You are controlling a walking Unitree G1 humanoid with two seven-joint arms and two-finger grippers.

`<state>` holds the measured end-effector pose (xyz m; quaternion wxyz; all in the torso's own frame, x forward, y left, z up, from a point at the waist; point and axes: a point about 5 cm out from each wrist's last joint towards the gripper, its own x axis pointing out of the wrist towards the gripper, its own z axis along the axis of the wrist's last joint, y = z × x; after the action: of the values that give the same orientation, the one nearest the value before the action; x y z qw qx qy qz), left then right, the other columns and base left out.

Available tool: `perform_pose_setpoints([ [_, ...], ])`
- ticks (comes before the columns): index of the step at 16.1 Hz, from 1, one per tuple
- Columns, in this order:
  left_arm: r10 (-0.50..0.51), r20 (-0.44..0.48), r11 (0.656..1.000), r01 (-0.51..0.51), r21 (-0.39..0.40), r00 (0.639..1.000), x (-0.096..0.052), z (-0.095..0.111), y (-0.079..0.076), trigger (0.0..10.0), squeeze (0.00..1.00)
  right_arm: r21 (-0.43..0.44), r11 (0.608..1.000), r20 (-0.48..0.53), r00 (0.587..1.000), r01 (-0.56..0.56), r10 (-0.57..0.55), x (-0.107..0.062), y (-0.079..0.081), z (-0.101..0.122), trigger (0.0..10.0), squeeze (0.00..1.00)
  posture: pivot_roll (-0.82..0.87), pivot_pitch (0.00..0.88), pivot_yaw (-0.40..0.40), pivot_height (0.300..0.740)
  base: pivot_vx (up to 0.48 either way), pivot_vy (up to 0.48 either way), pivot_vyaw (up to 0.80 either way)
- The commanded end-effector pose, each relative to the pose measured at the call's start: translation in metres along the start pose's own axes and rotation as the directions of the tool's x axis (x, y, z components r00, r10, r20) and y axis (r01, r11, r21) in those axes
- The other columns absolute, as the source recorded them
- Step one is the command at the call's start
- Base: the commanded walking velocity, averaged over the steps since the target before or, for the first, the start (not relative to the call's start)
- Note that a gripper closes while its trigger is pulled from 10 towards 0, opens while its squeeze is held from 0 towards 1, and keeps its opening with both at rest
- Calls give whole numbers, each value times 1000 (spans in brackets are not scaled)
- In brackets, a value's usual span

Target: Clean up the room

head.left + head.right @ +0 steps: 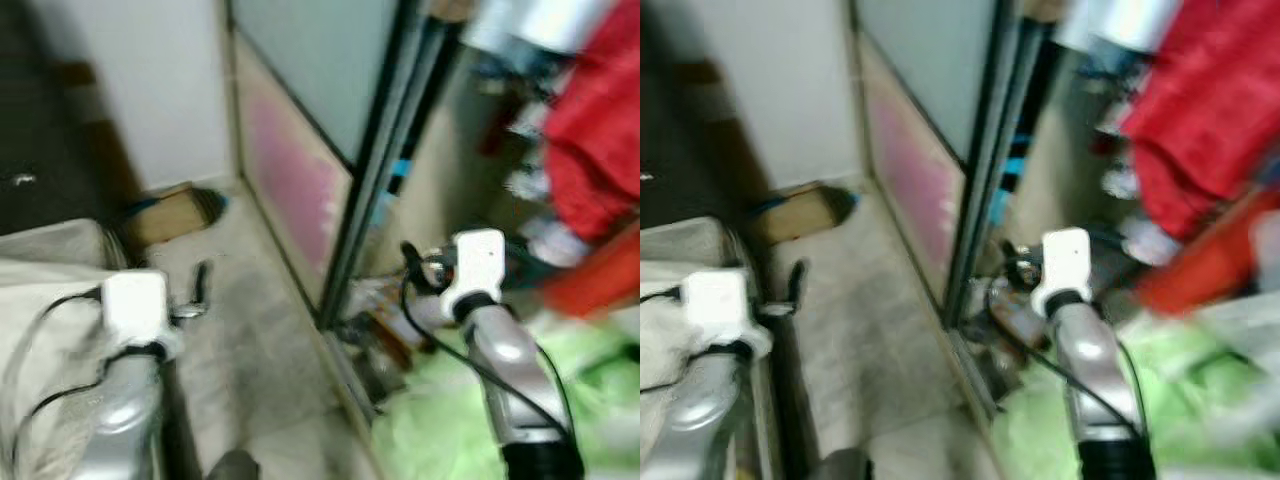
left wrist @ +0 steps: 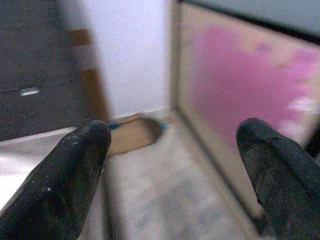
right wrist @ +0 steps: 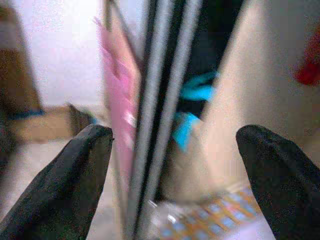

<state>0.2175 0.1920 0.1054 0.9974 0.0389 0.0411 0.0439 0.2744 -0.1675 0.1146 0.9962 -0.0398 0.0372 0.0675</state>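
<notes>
Both arms up and empty: left gripper [image 2: 170, 165] spread wide over the pale floor, right gripper [image 3: 172, 170] spread at the dark-framed sliding door [image 1: 375, 170]. Judging by the blur, it's searching (red fabric [image 1: 595, 130] heaped right); next, pick a target.

Blurred frames: white plaster wall [image 1: 165, 90], grey tiled floor [image 1: 250, 340], dark-framed sliding door with pink lower panel [image 1: 290, 180] right of the wall.

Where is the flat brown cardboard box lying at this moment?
In the left eye view the cardboard box lies on the floor at the foot of the white wall, ahead of the left gripper and left of the pink sliding door panel.
</notes>
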Motion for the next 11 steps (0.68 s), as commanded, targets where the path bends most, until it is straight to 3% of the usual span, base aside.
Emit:
perform_pose_setpoints([
  [1, -29, 15, 999, 30, -30, 999, -2, 5, -10, 10000, 0, -2, 998, -18, 998, 61, -61, -7, -12, -5, 10000, 0, 48, 0, -54, 740, 0, 0, 800],
  [5, -46, 13, 998, 47, -38, 999, -10, 4, -28, 10000, 0, 60, 994, -56, 995, 87, -84, -24, -13, -11, 10000, 0, 18, 0, -24, 740, 0, 0, 800],
  [11, -31, 32, 998, 32, -45, 999, -5, 10, -24, 10000, 0, 36, 999, -35, 999, -36, 37, -13, -1, -9, 10000, 0, 34, 0, -23, 740, 0, 0, 800],
])
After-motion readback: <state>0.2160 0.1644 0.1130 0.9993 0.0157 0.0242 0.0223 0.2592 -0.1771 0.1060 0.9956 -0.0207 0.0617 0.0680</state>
